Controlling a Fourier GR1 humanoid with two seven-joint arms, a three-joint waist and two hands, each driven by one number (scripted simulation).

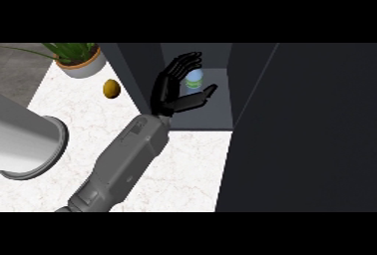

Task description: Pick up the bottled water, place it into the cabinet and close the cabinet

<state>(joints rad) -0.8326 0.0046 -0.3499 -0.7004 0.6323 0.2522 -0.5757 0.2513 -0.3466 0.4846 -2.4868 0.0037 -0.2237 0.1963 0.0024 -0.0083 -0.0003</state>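
Starting at the far left and meeting a big grey cylinder (26, 142), smooth and metallic-looking, tilting so that its round rim is facing right, and running off the view's edge. Sitting on the white marble counter (188, 159), faintly veined and matt. Moving up and right, finding a potted plant (80, 61): a pale round pot, thin green blades fanning out above it. Just below and right of that, noting a small yellow-brown oval fruit (111, 88), lying alone on the stone, well apart from the cylinder.

Next, rising from the lower edge and slanting up to the right, a boxy grey forearm (129, 159) with hard flat panels, ending in the black left hand (175, 89). Standing wide: fingers pointing upward and only slightly bent, thumb sticking out to the right, closing on nothing. Reaching past the cabinet's dark left wall and partly covering the opening.

Peeking out between those fingers and the thumb, the bottled water (194, 78): a small, pale blue, see-through bottle with a green band, standing upright inside the cabinet (210, 113) on its grey floor, near the back. Sitting just beside the fingers; touching or not, impossible to tell.

Finishing at the right with the cabinet door (302, 124), a tall, flat, dark slab, swinging out open and blocking everything behind it on that side.
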